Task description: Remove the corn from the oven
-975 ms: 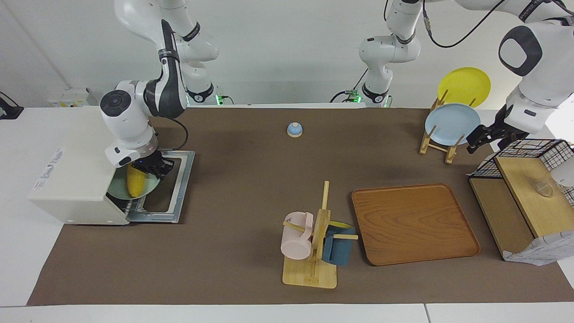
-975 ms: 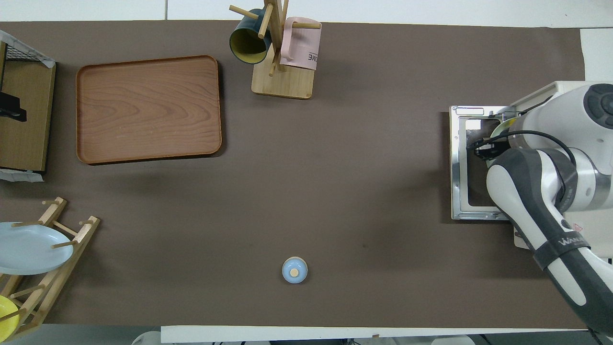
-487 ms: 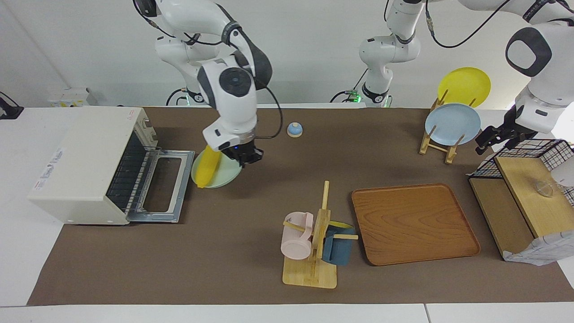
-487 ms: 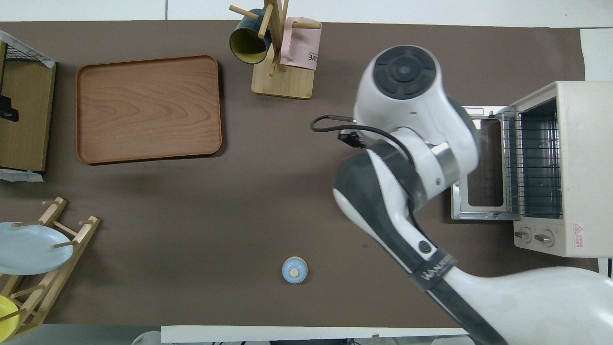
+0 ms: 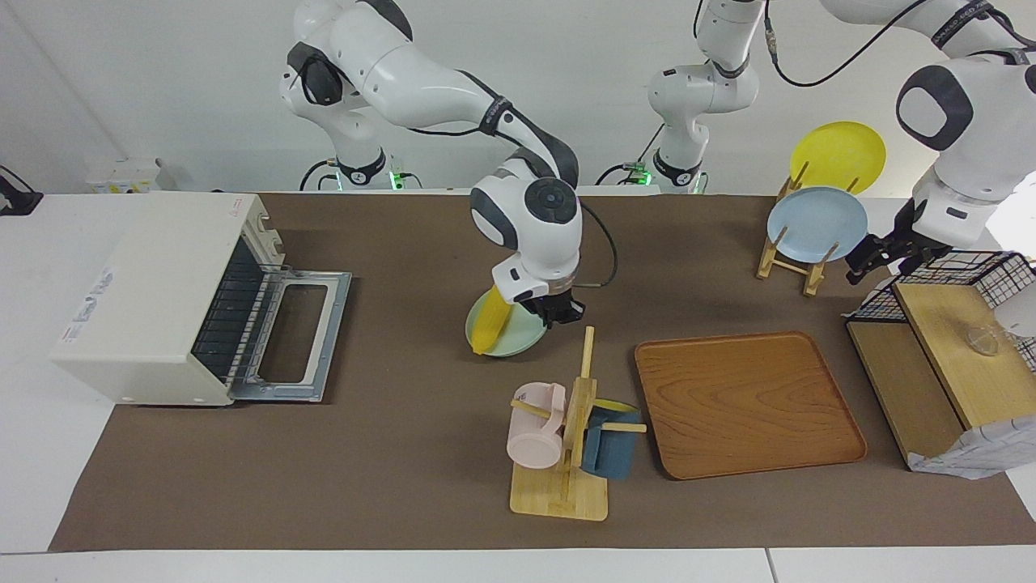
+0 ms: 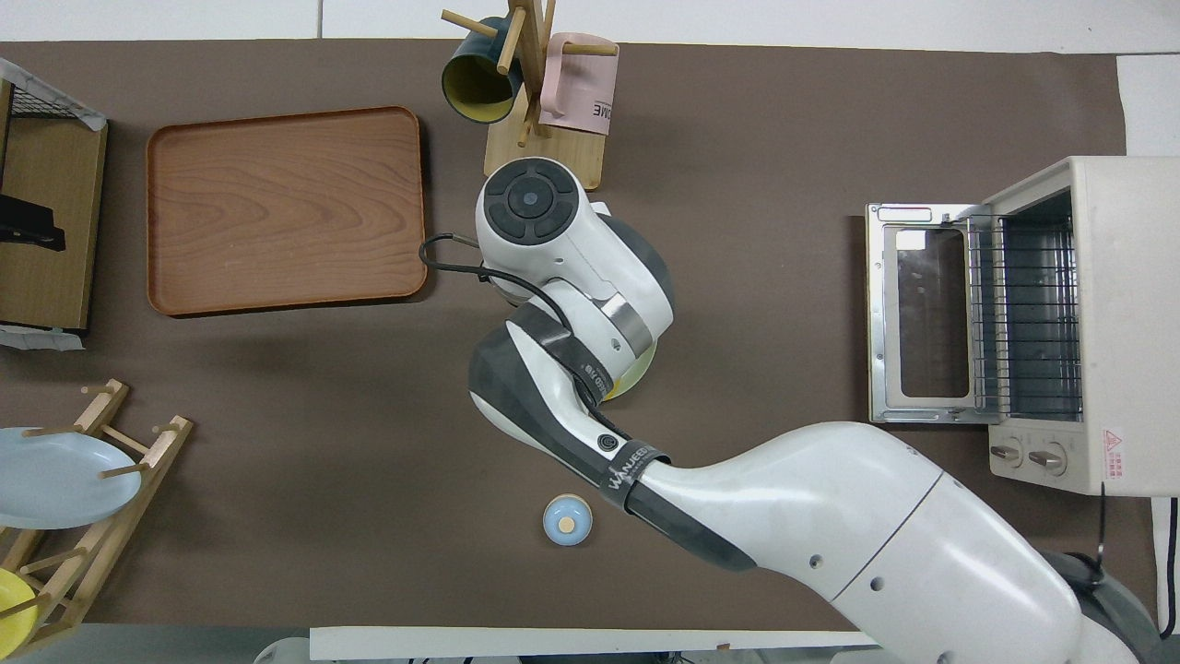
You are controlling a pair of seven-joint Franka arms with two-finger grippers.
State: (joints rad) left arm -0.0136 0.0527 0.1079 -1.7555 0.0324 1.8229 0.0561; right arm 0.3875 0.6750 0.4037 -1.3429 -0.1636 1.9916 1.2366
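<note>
The right gripper (image 5: 557, 312), jaws closed on the green plate (image 5: 518, 340) carrying the corn (image 5: 490, 328), hangs over the middle of the table, well apart from the open oven (image 5: 162, 300), so the step in hand is carrying and the next move calls for a level set-down; the left gripper (image 5: 878, 251) waits over the wire basket (image 5: 955, 271), its jaws wide open.

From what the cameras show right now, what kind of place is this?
Probably a robot lab's mock kitchen table: a toaster oven with its door open, a mug tree with two mugs, and plates in a wooden rack.
</note>
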